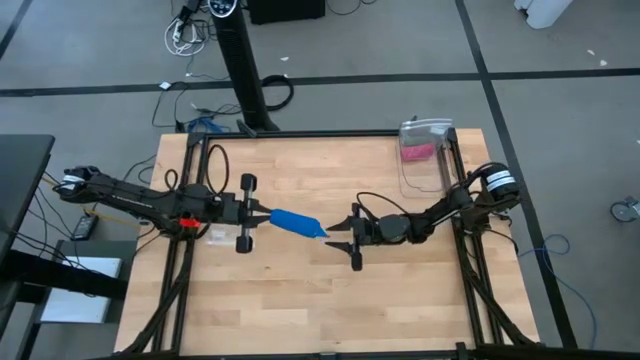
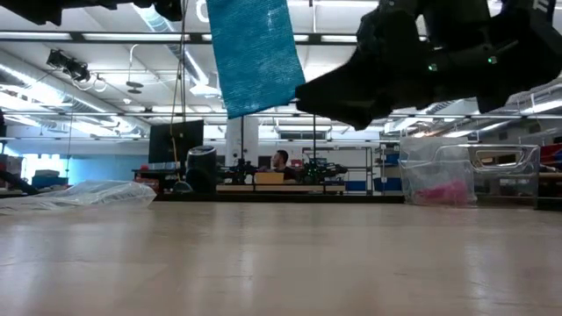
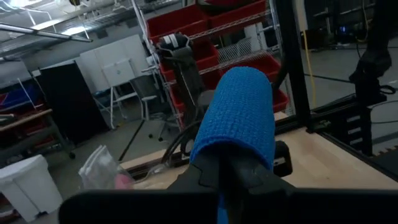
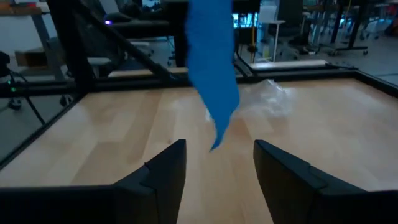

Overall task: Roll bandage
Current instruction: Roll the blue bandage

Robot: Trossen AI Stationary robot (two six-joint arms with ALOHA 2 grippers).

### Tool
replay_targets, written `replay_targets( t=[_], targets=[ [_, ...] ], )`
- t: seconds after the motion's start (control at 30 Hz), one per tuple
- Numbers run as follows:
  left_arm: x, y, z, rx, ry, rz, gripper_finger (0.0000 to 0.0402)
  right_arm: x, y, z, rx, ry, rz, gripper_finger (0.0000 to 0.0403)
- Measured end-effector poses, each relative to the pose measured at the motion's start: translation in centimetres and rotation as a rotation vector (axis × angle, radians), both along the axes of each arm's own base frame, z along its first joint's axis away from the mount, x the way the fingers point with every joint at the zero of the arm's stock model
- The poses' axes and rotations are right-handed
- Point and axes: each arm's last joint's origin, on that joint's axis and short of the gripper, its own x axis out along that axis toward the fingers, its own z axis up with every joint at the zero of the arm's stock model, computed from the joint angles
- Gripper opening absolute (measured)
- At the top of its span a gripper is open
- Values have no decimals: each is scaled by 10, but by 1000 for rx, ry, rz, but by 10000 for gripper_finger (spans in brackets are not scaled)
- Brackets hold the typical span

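Spanning the frame — pale wooden table (image 1: 300, 300), cluttered workshop behind

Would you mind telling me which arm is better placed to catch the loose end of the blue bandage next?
Probably the right. The left gripper is shut on the blue bandage, holding it above the table. The right gripper is open just short of the hanging end, which points toward the gap between its fingers.

Bright overhead room lighting, right wrist view dimmer, perhaps blurred
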Motion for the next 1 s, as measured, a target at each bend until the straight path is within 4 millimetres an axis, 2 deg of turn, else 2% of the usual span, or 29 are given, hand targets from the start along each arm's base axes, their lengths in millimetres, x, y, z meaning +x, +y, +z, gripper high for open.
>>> replay_targets(
  t=[0.23, 0.37, 0.5, 0.57, 0.7, 0.73, 1.0],
  targets=[
    [0, 1, 0, -3, 0, 33, 5, 16, 2, 13, 11, -56, -5, 245],
    [0, 2, 3, -14, -30, 67, 5, 23, 0, 21, 16, -69, -19, 244],
    [-1, 4, 6, -28, -63, 120, 5, 30, -1, 23, -23, -32, -48, 199],
    [-1, 4, 8, -36, -86, 139, 5, 33, 0, 27, -28, -39, -64, 153],
    [-2, 6, 12, -50, -121, 200, 5, 35, 3, 32, -28, -62, -63, 33],
    [-2, 6, 13, -53, -128, 214, 5, 35, 4, 33, -36, -69, -60, 17],
    [0, 11, 17, -29, -195, 398, 5, 31, 22, 37, -24, -114, -10, 4]
  ],
)
